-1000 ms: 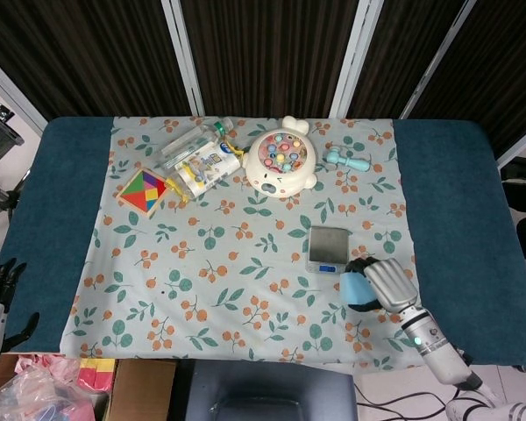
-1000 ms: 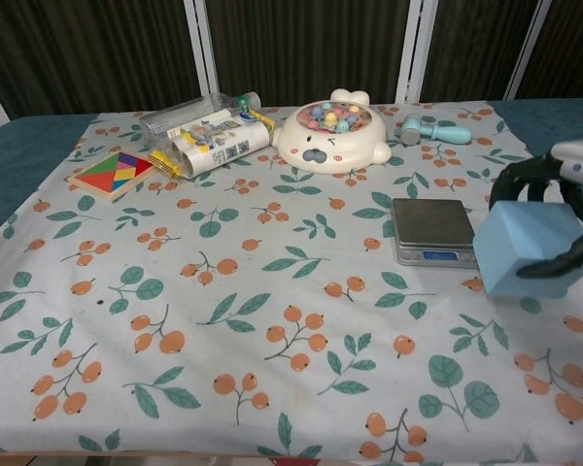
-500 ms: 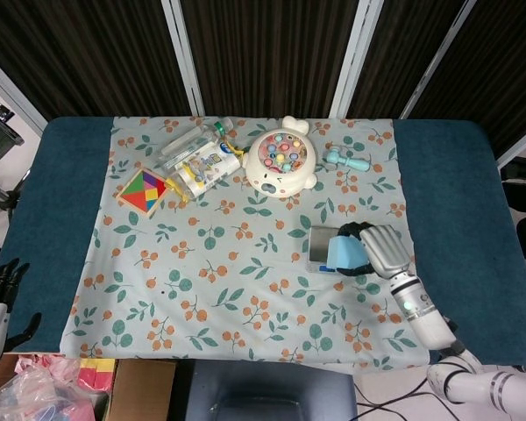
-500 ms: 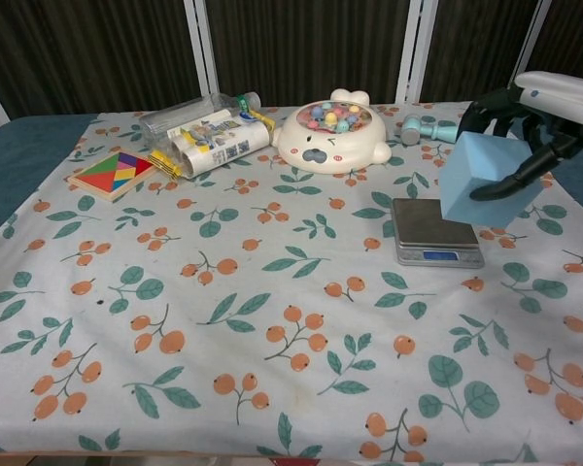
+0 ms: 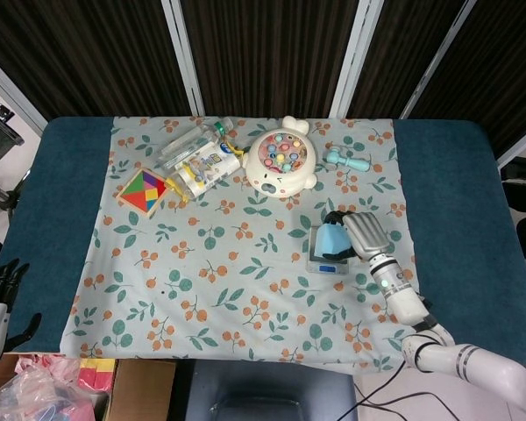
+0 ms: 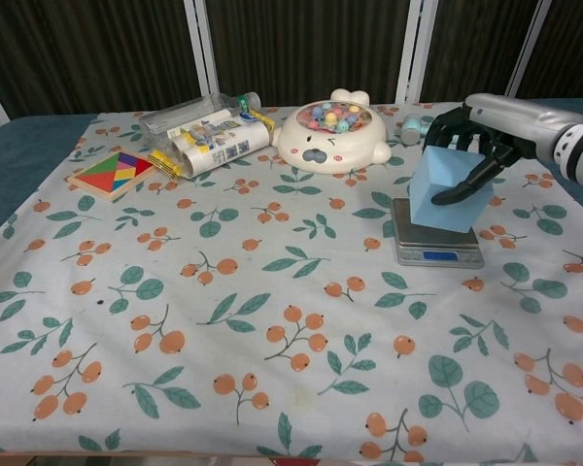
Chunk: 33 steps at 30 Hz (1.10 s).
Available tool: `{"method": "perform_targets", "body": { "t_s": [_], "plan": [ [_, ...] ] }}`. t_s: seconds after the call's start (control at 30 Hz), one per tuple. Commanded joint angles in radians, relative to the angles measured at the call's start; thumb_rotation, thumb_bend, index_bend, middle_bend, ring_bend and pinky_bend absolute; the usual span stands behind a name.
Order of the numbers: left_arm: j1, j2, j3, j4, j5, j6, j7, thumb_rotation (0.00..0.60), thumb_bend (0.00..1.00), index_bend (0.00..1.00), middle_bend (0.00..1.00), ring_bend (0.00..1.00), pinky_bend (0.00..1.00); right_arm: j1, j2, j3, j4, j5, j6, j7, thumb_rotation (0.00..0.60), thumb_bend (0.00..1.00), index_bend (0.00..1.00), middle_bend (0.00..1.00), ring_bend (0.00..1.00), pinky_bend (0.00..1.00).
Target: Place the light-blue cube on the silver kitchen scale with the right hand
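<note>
1. Change from the earlier frames: the right hand [image 6: 478, 131] has carried the light-blue cube [image 6: 446, 188] from the tablecloth's near right area, up and back, to a position over the silver kitchen scale [image 6: 435, 235]. One second ago the cube hung beside the scale's right edge, and half a second ago it overlapped only that side
2. Change, left side: the left hand [image 5: 0, 282] has stayed at the far left edge of the head view, off the tabletop, dark fingers apart, grasping nothing
3. Grasp state: the right hand grasps the cube, with dark fingers [image 6: 468, 186] wrapped over its top and right face
4. Cube relative to hand: the cube sits under and to the left of the palm, tilted, with one corner pointing down
5. Cube relative to scale: the lower edge is at the platform, toward its rear half. Contact probably exists, but neither view confirms it
6. In the head view the cube [image 5: 333, 239] covers most of the scale [image 5: 328, 260], leaving only the front strip visible
7. Edges: the scale lies near the right edge of the tablecloth [image 6: 272, 320]
8. Open room: the cloth in front of and to the left of the scale carries nothing. The round fishing toy [image 6: 332, 134] and small blue hammer [image 6: 429, 129] lie behind it, near the far edge
</note>
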Motion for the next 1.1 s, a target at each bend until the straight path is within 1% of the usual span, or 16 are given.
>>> {"method": "perform_targets", "body": {
  "t_s": [0.03,0.13,0.2,0.27,0.4,0.53,0.63,0.73,0.83,0.87,0.9,0.97,1.03,1.1],
  "plan": [
    [0.0,0.0,0.0,0.0,0.0,0.0,-0.001,0.6,0.34,0.05,0.0,0.0,0.35,0.004,0.007,-0.005,-0.01,0.031,-0.018,-0.026,0.6,0.12,0.51,0.49,0.48,0.61],
    [-0.001,0.001,0.0,0.0,-0.001,-0.002,-0.003,0.6,0.34,0.05,0.0,0.0,0.35,0.004,0.015,-0.006,-0.025,0.066,-0.025,-0.066,0.6,0.12,0.4,0.4,0.39,0.54],
    [-0.001,0.001,0.0,0.0,-0.002,-0.004,-0.003,0.6,0.34,0.05,0.0,0.0,0.35,0.004,0.02,-0.007,-0.036,0.084,-0.027,-0.079,0.6,0.12,0.36,0.36,0.34,0.51],
    [-0.002,0.001,0.0,0.0,-0.002,-0.006,-0.003,0.6,0.34,0.05,0.0,0.0,0.35,0.005,0.028,-0.008,-0.045,0.097,-0.033,-0.087,0.6,0.12,0.3,0.31,0.26,0.49],
    [-0.004,0.001,0.001,-0.001,-0.005,-0.012,0.0,0.6,0.34,0.05,0.0,0.0,0.35,0.005,0.047,-0.013,-0.066,0.112,-0.043,-0.091,0.6,0.12,0.2,0.22,0.16,0.47],
    [-0.006,0.002,0.001,-0.004,-0.008,-0.018,0.004,0.6,0.34,0.05,0.0,0.0,0.35,-0.005,0.075,-0.023,-0.1,0.096,-0.034,-0.072,0.6,0.12,0.08,0.12,0.07,0.4],
    [-0.008,0.002,0.001,-0.004,-0.009,-0.02,0.005,0.6,0.34,0.05,0.0,0.0,0.35,-0.03,0.118,-0.035,-0.154,0.061,0.004,-0.054,0.6,0.12,0.03,0.08,0.03,0.33],
    [-0.007,-0.001,0.0,-0.002,-0.007,-0.015,0.011,0.6,0.34,0.05,0.0,0.0,0.35,-0.081,0.185,-0.058,-0.244,0.022,0.084,-0.066,0.6,0.12,0.03,0.07,0.02,0.3],
    [-0.005,-0.004,-0.001,-0.001,-0.006,-0.008,0.017,0.6,0.34,0.05,0.0,0.0,0.35,-0.156,0.259,-0.097,-0.342,-0.017,0.203,-0.141,0.6,0.12,0.03,0.07,0.02,0.3],
    [-0.004,-0.005,-0.001,-0.001,-0.004,-0.006,0.018,0.6,0.34,0.05,0.0,0.0,0.35,-0.189,0.286,-0.119,-0.372,-0.033,0.255,-0.189,0.6,0.12,0.02,0.07,0.01,0.28],
    [-0.003,-0.005,-0.001,-0.001,-0.003,-0.003,0.017,0.6,0.34,0.05,0.0,0.0,0.35,-0.215,0.305,-0.136,-0.391,-0.043,0.293,-0.225,0.6,0.12,0.02,0.07,0.01,0.26],
    [-0.002,-0.008,-0.001,0.002,-0.001,0.002,0.019,0.6,0.34,0.05,0.0,0.0,0.35,-0.276,0.337,-0.166,-0.433,-0.048,0.375,-0.289,0.6,0.12,0.01,0.04,0.0,0.18],
    [-0.001,-0.009,-0.001,0.004,-0.001,0.004,0.023,0.6,0.34,0.05,0.0,0.0,0.35,-0.324,0.355,-0.184,-0.455,-0.052,0.438,-0.305,0.6,0.12,0.0,0.01,0.0,0.15],
    [0.001,-0.011,-0.001,0.004,-0.002,0.006,0.025,0.6,0.34,0.05,0.0,0.0,0.35,-0.377,0.362,-0.196,-0.458,-0.055,0.503,-0.285,0.6,0.12,0.0,0.0,0.0,0.12]
  ]
}}
